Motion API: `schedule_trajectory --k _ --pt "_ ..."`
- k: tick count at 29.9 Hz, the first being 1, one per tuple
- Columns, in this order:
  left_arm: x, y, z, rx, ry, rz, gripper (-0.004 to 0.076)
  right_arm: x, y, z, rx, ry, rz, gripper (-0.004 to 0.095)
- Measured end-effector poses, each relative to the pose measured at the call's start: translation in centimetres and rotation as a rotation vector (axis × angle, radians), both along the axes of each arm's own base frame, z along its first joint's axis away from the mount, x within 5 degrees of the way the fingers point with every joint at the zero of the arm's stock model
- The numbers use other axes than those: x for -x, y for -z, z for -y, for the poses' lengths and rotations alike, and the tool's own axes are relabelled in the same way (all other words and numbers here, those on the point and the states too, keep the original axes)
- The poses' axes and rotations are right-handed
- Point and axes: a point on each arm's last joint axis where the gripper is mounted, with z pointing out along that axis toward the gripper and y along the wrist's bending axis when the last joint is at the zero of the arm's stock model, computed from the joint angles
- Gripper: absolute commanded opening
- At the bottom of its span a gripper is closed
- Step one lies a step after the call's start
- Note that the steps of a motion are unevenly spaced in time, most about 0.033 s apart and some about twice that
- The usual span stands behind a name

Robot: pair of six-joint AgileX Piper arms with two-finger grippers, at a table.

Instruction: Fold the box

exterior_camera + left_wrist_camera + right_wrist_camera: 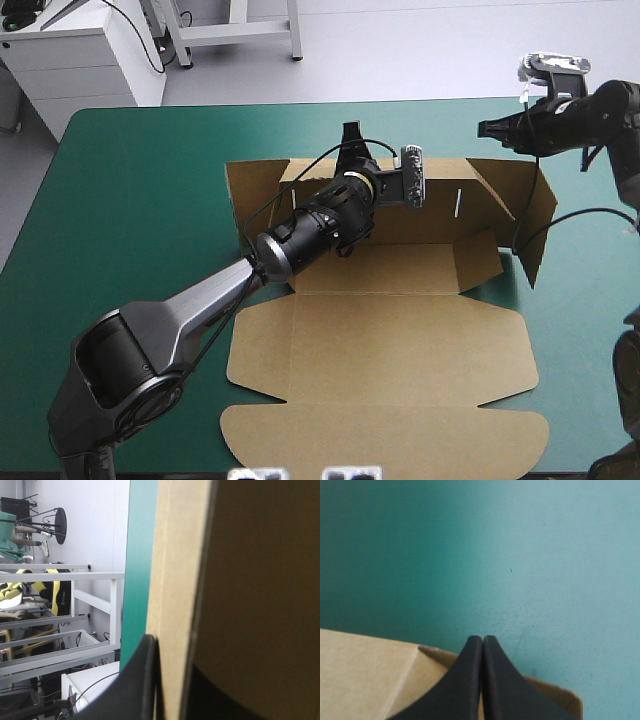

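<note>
Box (400,270) lay on the table (130,200), right of centre and toward the far edge. Far wall (450,195) and right side wall (535,225) stood raised. Lid (400,350) lay flat toward the near edge, untucked. Judged roughly midway: walls not yet locked in, left side hidden behind the arm. Left end effector (351,135) reached across the base and was clamped on the far wall's top edge, board between its fingers. Right end effector (484,127) hovered above the far right corner, fingers together, holding nothing.
</note>
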Motion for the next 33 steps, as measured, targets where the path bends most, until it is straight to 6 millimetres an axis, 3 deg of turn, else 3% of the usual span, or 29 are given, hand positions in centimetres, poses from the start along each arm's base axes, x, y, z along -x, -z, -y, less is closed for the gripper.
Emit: schedule_trajectory --k 5,10,23,33 --pt "0.0 0.0 0.0 0.001 -0.001 0.000 -0.0008 -3.1 2.1 0.0 -0.005 -0.022 -0.088 -0.0020" --pt "0.0 0.0 0.0 0.002 -0.002 -0.001 -0.0008 -4.0 3.4 0.0 -0.007 -0.037 -0.148 -0.0020" --pt "0.0 0.0 0.0 0.002 -0.002 -0.001 -0.0008 -3.0 4.2 0.4 -0.007 -0.083 -0.235 -0.0020" --pt "-0.2 0.5 0.2 -0.011 -0.001 -0.002 -0.0008 0.2 5.8 -0.4 -0.045 -0.174 -0.314 -0.0020"
